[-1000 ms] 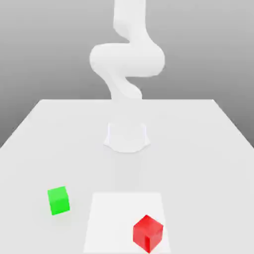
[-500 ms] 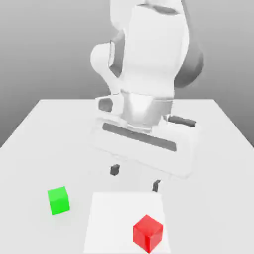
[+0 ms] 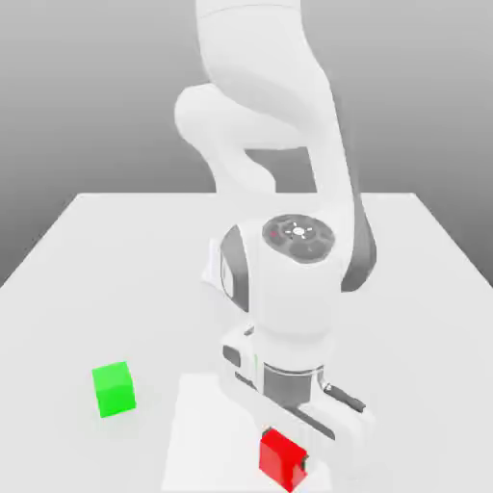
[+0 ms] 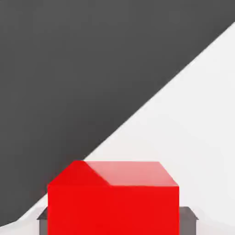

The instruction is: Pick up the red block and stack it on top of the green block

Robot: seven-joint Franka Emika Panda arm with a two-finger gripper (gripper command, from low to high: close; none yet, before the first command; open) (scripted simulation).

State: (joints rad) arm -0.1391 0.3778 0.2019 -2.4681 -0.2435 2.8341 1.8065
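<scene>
**Gripping of the red block [image 3: 281,460] by the hand [image 3: 285,448], over the white panel [image 3: 214,438]**

Closed on the red block, with one dark pad [image 4: 187,221] against each of two opposite side faces. Held directly between the fingertips, at the lower end of the hand, with much of one side face exposed toward the exterior view's camera. In the hand view, seen centred between the pads, with the top face and one broad side face in sight, and squared to the grip. Turned at an angle to the edges of the panel in the exterior view, and located toward four o'clock from the panel's middle. Not possible to tell whether touching the panel or just clear of it.

From the hand, in the exterior view, between nine and ten o'clock: the green block [image 3: 114,389], resting on the tabletop [image 3: 77,318], well apart from the red block and outside the panel. Toward twelve o'clock from the hand: the white arm [image 3: 289,298], rising above the grip.
</scene>
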